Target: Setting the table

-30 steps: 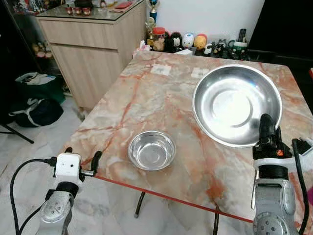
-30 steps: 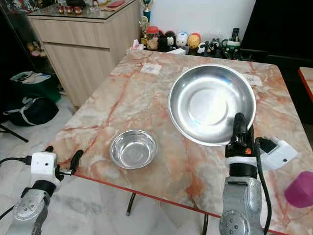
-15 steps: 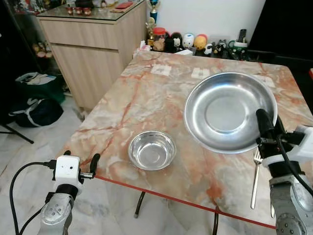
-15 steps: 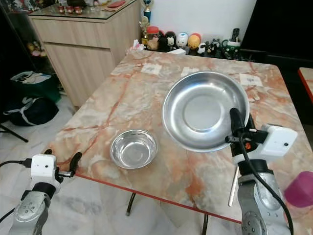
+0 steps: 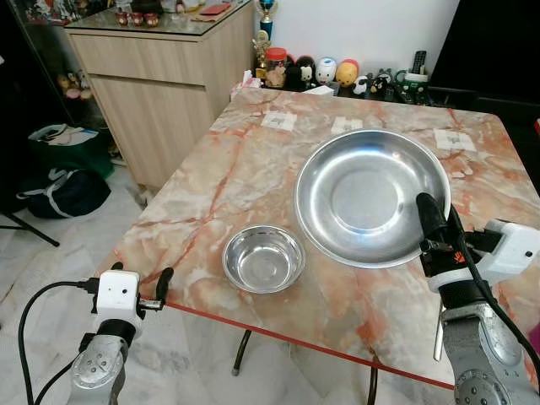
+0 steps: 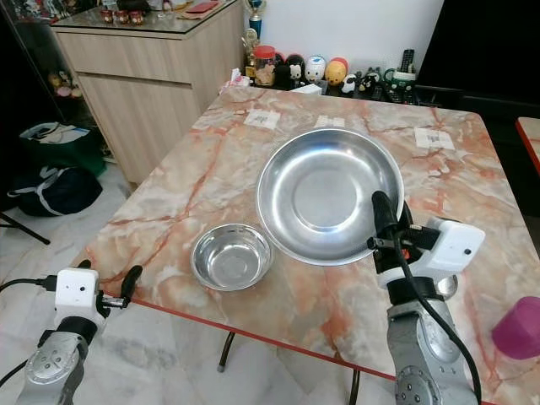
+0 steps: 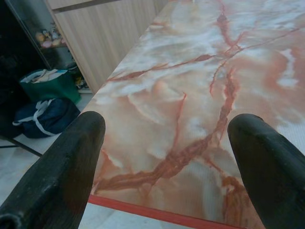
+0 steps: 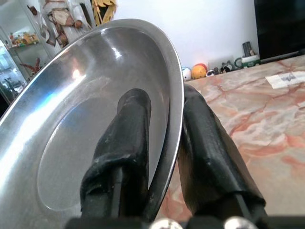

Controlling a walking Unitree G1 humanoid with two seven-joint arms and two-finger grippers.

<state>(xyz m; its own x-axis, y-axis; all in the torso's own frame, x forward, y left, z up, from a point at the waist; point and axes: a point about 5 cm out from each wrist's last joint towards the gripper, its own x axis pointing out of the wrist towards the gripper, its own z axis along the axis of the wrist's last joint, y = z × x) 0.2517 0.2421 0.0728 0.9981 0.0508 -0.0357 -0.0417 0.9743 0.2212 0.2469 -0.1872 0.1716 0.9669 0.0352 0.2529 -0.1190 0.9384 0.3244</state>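
A large steel plate (image 5: 363, 194) hangs tilted above the marble table (image 5: 228, 169), and my right gripper (image 5: 428, 221) is shut on its near right rim. The right wrist view shows both fingers (image 8: 125, 138) pinching that rim (image 8: 174, 95). Near the table's front edge sits a small steel bowl (image 5: 263, 258), just left of the plate. A fork (image 5: 439, 337) lies on the table under my right arm, mostly hidden. My left gripper (image 5: 143, 274) is open at the table's front left corner, its fingers (image 7: 57, 167) spread over the red edge (image 7: 157, 212).
A wooden cabinet (image 5: 160, 76) stands to the left of the table. Small figurines and jars (image 5: 321, 72) line the far edge by the wall. Paper slips (image 5: 278, 121) lie on the far part of the table. A pink cup (image 6: 516, 327) stands at the right. Bags (image 5: 59, 169) lie on the floor.
My right gripper has carried the plate leftward, toward the small bowl. The left arm has stayed put.
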